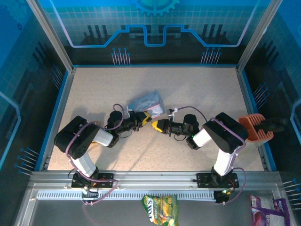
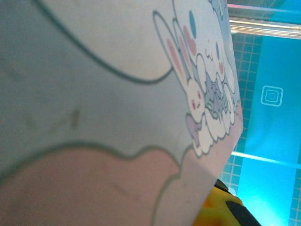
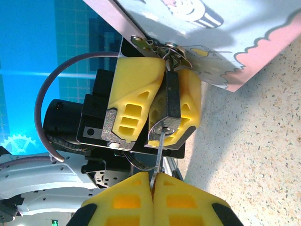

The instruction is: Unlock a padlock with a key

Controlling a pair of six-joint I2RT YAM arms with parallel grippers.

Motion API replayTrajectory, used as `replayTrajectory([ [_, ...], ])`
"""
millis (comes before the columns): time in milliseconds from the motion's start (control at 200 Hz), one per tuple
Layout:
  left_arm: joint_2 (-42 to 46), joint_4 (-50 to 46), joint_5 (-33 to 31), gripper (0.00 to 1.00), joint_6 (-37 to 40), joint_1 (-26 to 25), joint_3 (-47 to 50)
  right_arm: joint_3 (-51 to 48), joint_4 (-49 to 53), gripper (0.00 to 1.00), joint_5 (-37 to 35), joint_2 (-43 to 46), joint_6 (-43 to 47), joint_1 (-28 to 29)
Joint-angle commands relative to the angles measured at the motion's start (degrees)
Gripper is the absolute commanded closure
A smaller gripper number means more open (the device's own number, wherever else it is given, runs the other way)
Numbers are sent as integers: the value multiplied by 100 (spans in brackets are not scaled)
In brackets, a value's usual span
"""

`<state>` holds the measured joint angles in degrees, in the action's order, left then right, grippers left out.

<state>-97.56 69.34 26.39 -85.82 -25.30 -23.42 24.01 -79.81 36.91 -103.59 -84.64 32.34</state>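
Yellow right gripper (image 3: pixel 153 183) pinches the key (image 3: pixel 159 151), its tip in the padlock (image 3: pixel 171 108) clamped by the left gripper (image 3: pixel 169 77).

One padlock (image 3: pixel 171 96), one key (image 3: pixel 159 151) and one cartoon tin (image 1: pixel 146 100) showing, one green packet (image 1: pixel 160 209) and one purple packet (image 1: pixel 266 211) lying nearby, one orange plastic piece (image 1: pixel 255 128) sitting alone.

The table (image 1: pixel 188 84) was brightly and evenly lit, with soft shadows. In the left wrist view the tin (image 2: pixel 94 94) was blurred, and a blue glow shone at 4 o'clock.
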Motion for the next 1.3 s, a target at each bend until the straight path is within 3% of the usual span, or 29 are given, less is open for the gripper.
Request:
replayTrajectory([
  [0,144,571,102,100,-229,-120,-42,101,-188,100,-84,42,71,18],
  [475,184,721,64,100,-387,-204,-14,42,-193,100,-222,-11,11,-57],
  [1291,212,1041,-162,100,-633,-496,-145,2,-186,100,-773,85,-928,-57],
])
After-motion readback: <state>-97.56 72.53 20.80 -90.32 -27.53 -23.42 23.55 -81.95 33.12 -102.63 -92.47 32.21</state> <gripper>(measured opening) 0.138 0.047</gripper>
